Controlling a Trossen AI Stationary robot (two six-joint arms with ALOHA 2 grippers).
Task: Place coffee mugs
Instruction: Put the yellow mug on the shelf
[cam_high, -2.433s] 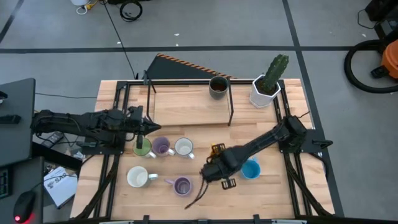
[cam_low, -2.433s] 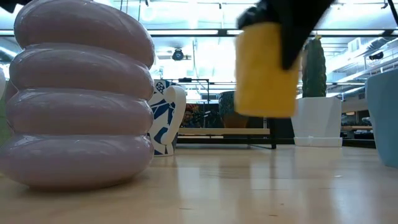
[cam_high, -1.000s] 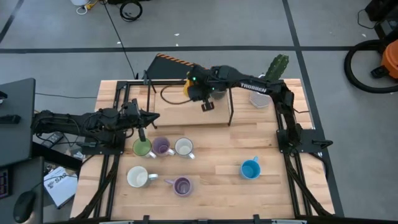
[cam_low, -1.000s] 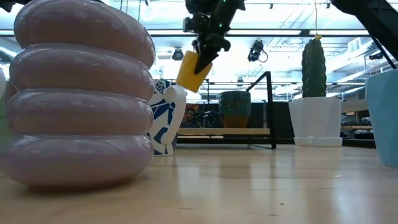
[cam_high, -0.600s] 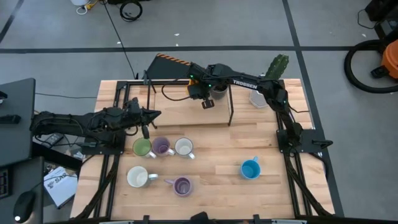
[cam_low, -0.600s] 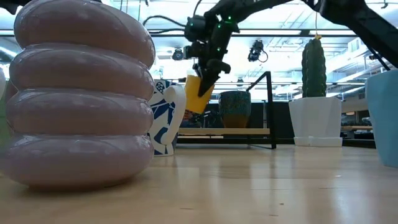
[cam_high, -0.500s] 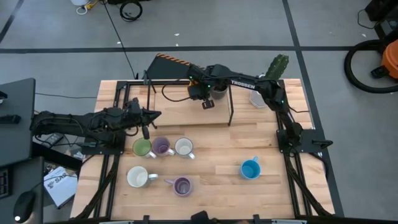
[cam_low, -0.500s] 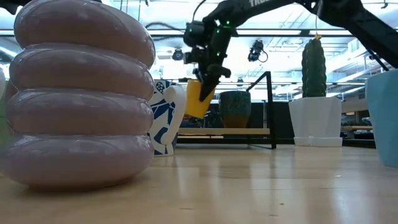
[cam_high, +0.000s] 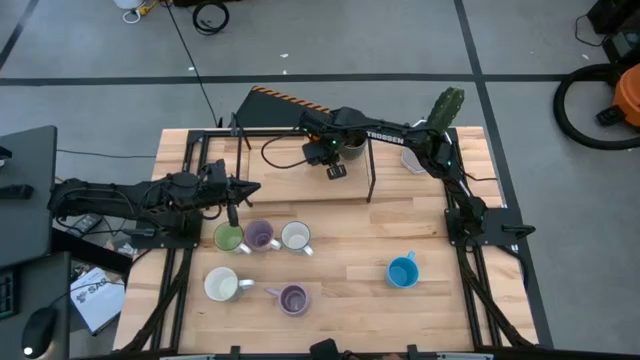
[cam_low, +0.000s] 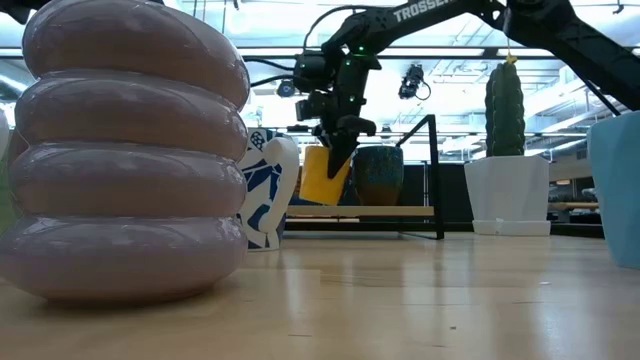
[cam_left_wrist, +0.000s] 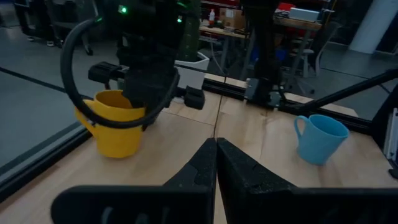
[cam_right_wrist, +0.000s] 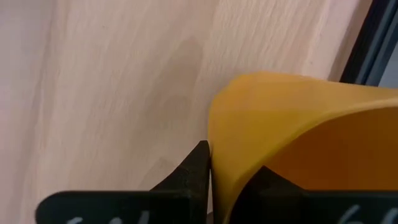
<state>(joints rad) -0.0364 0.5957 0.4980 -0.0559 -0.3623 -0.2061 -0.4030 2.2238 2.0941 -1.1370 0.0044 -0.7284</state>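
the right gripper (cam_low: 338, 158) is pinching the rim of the orange mug (cam_low: 326, 173), which sits on the far wooden shelf (cam_high: 290, 170), just left of the brown mug (cam_high: 352, 142). the left gripper (cam_high: 240, 187) waits with its fingers pressed together, above the green mug (cam_high: 229, 238) on the left.

From overhead, the right gripper (cam_high: 322, 152) covers nearly all of the orange mug (cam_high: 313, 148), so only a sliver shows. At table height, the purple ribbed mug (cam_low: 120, 150) overruns the left edge and hides most of the white mug (cam_low: 268, 190); the blue mug (cam_low: 618, 190) is cropped at the right edge.
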